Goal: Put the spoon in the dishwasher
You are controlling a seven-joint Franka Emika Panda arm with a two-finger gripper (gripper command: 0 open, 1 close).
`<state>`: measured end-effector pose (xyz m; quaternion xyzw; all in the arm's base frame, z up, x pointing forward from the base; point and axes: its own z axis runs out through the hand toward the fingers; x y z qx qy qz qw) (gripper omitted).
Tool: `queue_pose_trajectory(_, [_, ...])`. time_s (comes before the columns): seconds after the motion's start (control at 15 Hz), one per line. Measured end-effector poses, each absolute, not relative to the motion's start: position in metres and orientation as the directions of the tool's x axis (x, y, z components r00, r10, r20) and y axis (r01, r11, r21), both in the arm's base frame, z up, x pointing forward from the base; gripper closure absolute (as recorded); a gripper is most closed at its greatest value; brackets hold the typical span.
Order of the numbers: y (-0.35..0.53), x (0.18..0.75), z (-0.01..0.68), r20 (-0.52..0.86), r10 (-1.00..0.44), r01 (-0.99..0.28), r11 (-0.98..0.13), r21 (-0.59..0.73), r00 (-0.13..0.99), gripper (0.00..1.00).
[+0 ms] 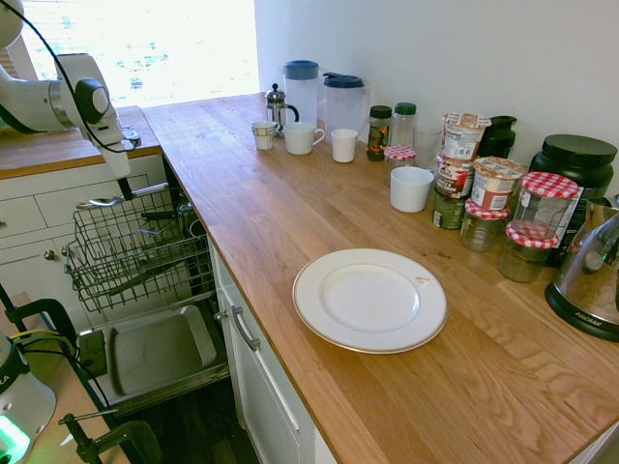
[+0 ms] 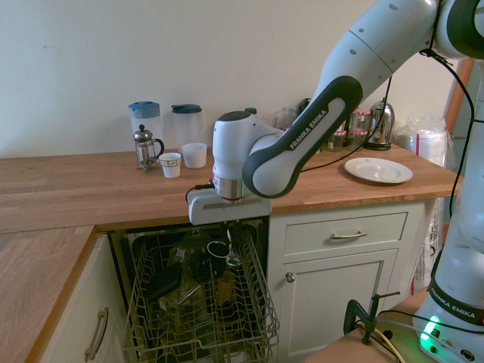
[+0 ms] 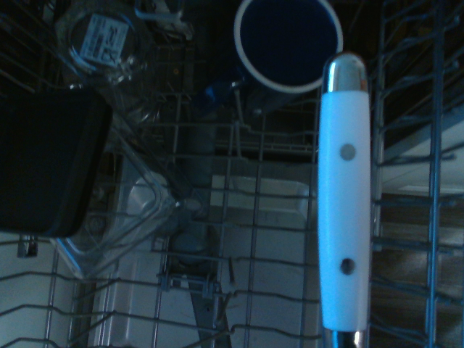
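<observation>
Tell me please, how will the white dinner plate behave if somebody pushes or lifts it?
The dinner plate looks like glazed ceramic, so it is probably stiff and may chip if dropped. Lying wide and low on the wooden countertop, it would likely slide rather than tip.

Spoon [image 3: 345,210]: silver bowl, pale riveted handle, held above the rack | Dishwasher [image 1: 164,350]: open, grey inner door lowered, wire rack out

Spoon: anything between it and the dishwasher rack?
Nothing visible blocks it. The spoon appears held in the jaws, over the upper wire rack. Only nearby load: the mug with the dark interior, close by; it could crowd placement there.
</observation>
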<state>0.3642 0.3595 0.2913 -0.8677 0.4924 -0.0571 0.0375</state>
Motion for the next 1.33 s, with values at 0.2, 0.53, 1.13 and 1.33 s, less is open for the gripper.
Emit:
queue_pose_trajectory(0.2, [0.364, 0.351, 0.251, 0.048, -0.866, -0.858, -0.501, -0.113, 0.499, 1.0])
queue_pose_trajectory(0.53, [0.358, 0.352, 0.177, -0.004, -0.88, -0.878, -0.474, -0.068, 0.475, 1.0])
queue_pose_trajectory(1.13, [0.35, 0.367, 0.12, -0.021, -0.898, -0.898, -0.438, -0.047, 0.439, 0.0])
queue_pose_trajectory(1.33, [0.35, 0.379, 0.122, -0.023, -0.898, -0.898, -0.437, -0.052, 0.439, 0.0])
